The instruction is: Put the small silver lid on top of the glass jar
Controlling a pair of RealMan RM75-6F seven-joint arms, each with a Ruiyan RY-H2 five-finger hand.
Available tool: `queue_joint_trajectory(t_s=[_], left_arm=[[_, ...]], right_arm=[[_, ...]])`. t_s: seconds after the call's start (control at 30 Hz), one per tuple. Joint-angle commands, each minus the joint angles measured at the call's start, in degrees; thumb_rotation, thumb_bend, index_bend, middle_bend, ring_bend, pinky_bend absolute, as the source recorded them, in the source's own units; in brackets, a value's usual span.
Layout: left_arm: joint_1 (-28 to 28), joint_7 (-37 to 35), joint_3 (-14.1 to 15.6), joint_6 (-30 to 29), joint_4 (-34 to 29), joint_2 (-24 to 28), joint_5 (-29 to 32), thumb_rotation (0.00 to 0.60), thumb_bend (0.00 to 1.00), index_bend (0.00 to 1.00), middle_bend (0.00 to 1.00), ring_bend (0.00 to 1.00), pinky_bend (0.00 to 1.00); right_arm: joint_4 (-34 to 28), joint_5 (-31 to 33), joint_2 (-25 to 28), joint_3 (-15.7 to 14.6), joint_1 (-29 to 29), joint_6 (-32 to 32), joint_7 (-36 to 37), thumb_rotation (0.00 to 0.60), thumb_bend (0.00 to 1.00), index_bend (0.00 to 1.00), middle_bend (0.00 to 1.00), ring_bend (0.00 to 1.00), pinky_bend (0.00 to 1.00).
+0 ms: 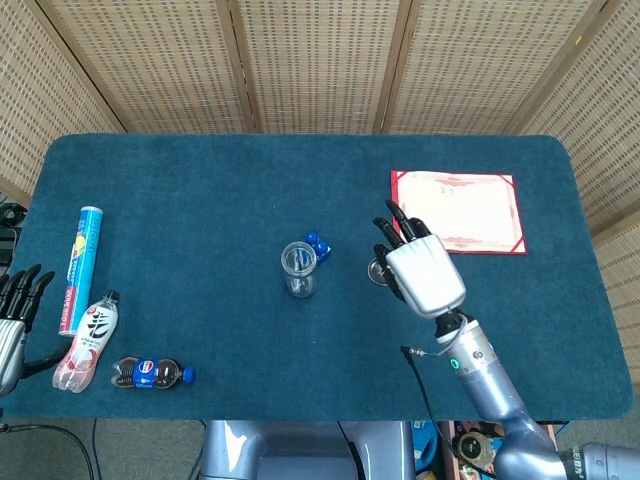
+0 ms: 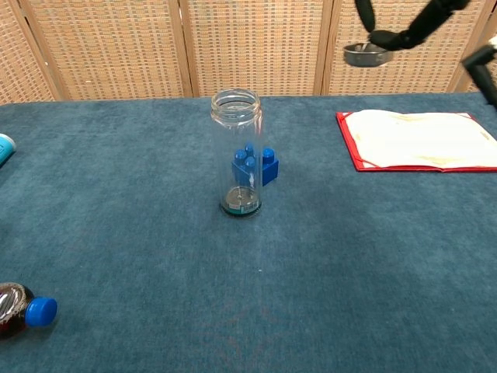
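The right robot hand [image 1: 422, 272] is pinching the small round silver lid [image 2: 367, 54] aloft; the tall clear glass jar [image 2: 238, 154] is standing upright to its left, lower, mouth open. The left robot hand [image 1: 12, 312] is idling, fingers spread.

A red-bordered folder [image 1: 457, 211] is lying at the table's [image 1: 200, 200] right; a blue brick [image 2: 260, 165], tube [image 1: 76, 266] and two bottles [image 1: 88, 342] [image 1: 150, 373] are lying elsewhere.

The blocks [image 1: 317, 243] sit just behind the jar [image 1: 298, 269], folder [image 1: 458, 211] far right.
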State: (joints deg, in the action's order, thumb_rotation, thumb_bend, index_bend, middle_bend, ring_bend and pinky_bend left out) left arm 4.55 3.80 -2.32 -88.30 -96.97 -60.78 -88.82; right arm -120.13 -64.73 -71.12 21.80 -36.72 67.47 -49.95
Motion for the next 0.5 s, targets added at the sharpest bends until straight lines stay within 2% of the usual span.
queue_joint_trajectory(t_s=[0.03,0.3,0.5], left_arm=[[0.17,-0.61,-0.25,0.27,-0.04,0.39,0.36,0.600,0.20,0.00,0.00,0.00,0.00],[1.10,-1.50,-0.85,1.53,-0.30,0.92,0.96,0.600,0.20,0.00,0.00,0.00,0.00],[2.00,-2.63,-1.76,1.64,-0.43,0.98,0.80,0.600,0.20,0.00,0.00,0.00,0.00]], right_arm=[[0.09,2.98,-1.88,0.65,-2.66,-0.11,-2.63,0.600,0.59,0.63,0.31,0.10,0.36],[2.13,9.57,-5.56,1.66,-8.73,0.81,-6.57,0.600,0.59,0.63,0.31,0.10,0.36],[5.90,13.48,-9.23,2.42,-13.56,1.29,-7.48,0.600,0.59,0.63,0.31,0.10,0.36]])
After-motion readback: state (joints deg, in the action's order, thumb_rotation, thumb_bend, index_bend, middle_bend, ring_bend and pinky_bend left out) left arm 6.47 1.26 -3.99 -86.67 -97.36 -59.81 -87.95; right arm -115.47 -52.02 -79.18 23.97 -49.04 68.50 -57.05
